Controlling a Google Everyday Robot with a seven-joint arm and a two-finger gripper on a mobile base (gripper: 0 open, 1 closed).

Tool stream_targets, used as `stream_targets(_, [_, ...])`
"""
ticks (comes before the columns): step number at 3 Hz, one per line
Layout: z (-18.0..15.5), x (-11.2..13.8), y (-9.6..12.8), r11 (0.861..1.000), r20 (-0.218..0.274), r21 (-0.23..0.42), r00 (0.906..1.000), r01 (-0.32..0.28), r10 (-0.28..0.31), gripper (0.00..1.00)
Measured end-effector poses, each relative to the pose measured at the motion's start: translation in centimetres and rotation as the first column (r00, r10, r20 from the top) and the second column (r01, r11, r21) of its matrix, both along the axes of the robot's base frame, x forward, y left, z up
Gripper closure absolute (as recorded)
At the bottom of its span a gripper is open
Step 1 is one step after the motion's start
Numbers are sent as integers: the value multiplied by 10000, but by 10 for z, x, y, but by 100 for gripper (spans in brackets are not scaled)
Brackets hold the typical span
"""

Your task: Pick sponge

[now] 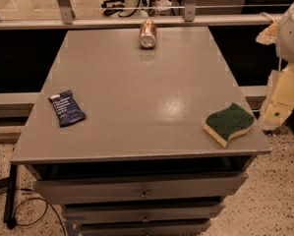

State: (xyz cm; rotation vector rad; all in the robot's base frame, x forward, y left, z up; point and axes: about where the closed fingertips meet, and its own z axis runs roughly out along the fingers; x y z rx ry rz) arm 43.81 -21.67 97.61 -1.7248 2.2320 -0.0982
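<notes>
The sponge point(229, 123) lies flat on the grey table top point(146, 92) near its front right corner. It has a wavy edge, a dark green scouring top and a pale yellow foam base. My gripper point(277, 111) hangs off the right side of the table, just right of the sponge and slightly above it, at the end of the white and cream arm point(290, 33). It is not touching the sponge.
A dark blue snack wrapper point(66, 108) lies near the left edge. A drinks can point(148, 33) lies on its side at the far middle. Drawers point(144, 193) sit under the front edge. A rail point(136, 21) runs behind the table.
</notes>
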Motion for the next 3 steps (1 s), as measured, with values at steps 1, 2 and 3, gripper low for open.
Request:
stream_targets(1, [-5,1,-3,9999,53,104,9999,-87,86,0])
stream_targets(2, [-33,6,-12,9987,-11,362,9993,-366,367,0])
stream_targets(3, [-76,19,-17,9938,-321,815,9964,-762,790,0])
